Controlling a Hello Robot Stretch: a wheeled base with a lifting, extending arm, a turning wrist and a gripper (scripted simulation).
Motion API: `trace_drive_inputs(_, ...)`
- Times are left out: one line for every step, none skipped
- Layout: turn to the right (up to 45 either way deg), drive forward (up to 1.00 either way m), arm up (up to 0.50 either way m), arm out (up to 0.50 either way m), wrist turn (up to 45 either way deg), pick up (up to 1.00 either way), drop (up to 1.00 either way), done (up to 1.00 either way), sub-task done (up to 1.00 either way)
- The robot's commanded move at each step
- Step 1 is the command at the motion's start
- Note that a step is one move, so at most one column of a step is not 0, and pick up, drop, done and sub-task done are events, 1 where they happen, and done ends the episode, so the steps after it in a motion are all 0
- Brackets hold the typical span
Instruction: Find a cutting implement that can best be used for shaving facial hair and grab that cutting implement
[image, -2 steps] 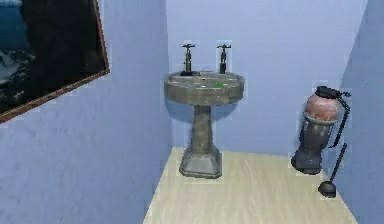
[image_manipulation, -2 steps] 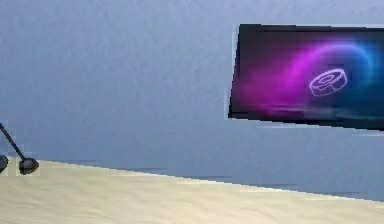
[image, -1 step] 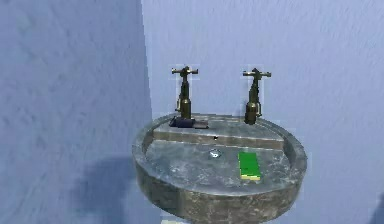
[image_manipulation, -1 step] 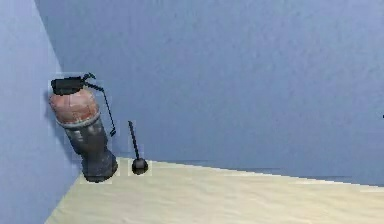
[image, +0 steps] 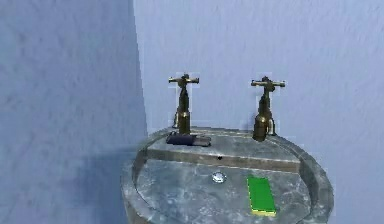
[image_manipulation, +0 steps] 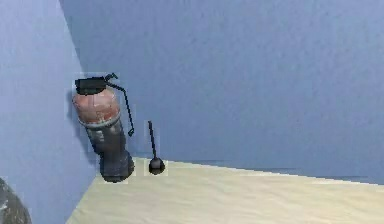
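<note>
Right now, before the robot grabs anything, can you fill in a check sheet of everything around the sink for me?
Surface: round grey stone sink, with a flat ledge behind the basin.
Job's things: small dark flat thing lying on the ledge, by the tap on the forward view's left. It could be the razor, but it is too small to tell.
Clutter: green block lying in the basin near the drain; second tap upright on the ledge.
Cables: nothing seen.
Surroundings: blue walls. In the arm side view, a red and grey canister is in the corner, with a black plunger upright beside it on the pale floor.
</note>
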Motion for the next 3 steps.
trace_drive_inputs(-45.0, 0.0, 0.0, 0.0, 0.0, 0.0, 0.0, 0.0, 0.0)
trace_drive_inputs(-39.0, 0.0, 0.0, 0.0, 0.0, 0.0, 0.0, 0.0, 0.0)
trace_drive_inputs(0.0, 0.0, 0.5, 0.0, 0.0, 0.0, 0.0, 0.0, 0.0)
